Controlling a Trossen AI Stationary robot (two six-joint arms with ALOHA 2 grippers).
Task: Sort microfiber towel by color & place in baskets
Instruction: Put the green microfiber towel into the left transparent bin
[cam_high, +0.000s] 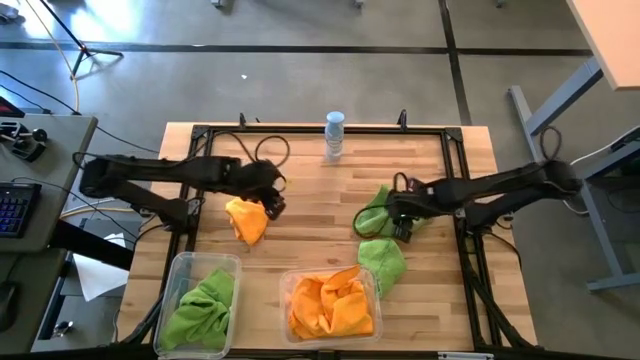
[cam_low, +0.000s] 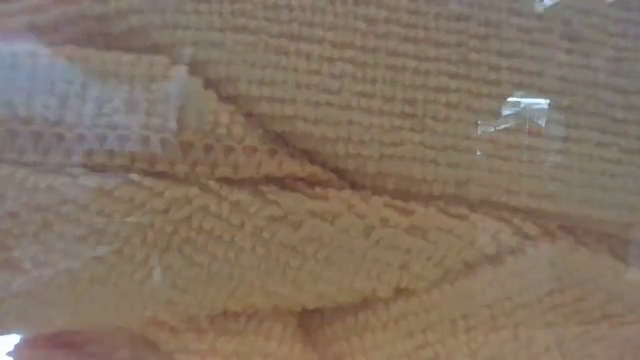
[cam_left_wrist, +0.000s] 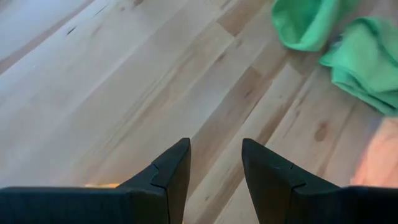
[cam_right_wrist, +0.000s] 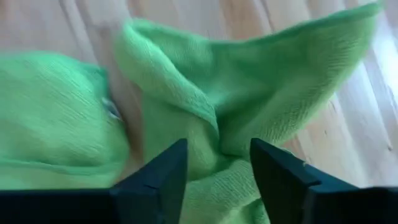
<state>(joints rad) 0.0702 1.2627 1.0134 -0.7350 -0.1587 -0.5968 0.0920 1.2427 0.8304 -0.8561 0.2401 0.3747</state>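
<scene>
An orange microfiber towel (cam_high: 247, 220) lies bunched on the wooden table. My left gripper (cam_high: 272, 200) hovers just beside it, open and with only bare wood between its fingers (cam_left_wrist: 216, 155). A green towel (cam_high: 374, 212) lies right of centre, and my right gripper (cam_high: 400, 222) stands open over it, a raised fold (cam_right_wrist: 199, 118) rising between its fingers (cam_right_wrist: 217, 155). A second green towel (cam_high: 382, 262) lies nearer the front. The narrower basket (cam_high: 180, 268) holds green cloth; the wider basket (cam_high: 288, 285) holds orange cloth, which fills the low view (cam_low: 320, 200). My right gripper points down at the green towel with its open fingers (cam_right_wrist: 168, 168) on either side of a raised fold (cam_right_wrist: 208, 134). Whether the fingers touch the cloth I cannot tell. The towel rests on the table.
A small clear bottle (cam_high: 334, 135) stands at the far edge of the table. A black frame (cam_high: 300, 131) runs around the tabletop. Bare wood shows between the two arms and along the far half.
</scene>
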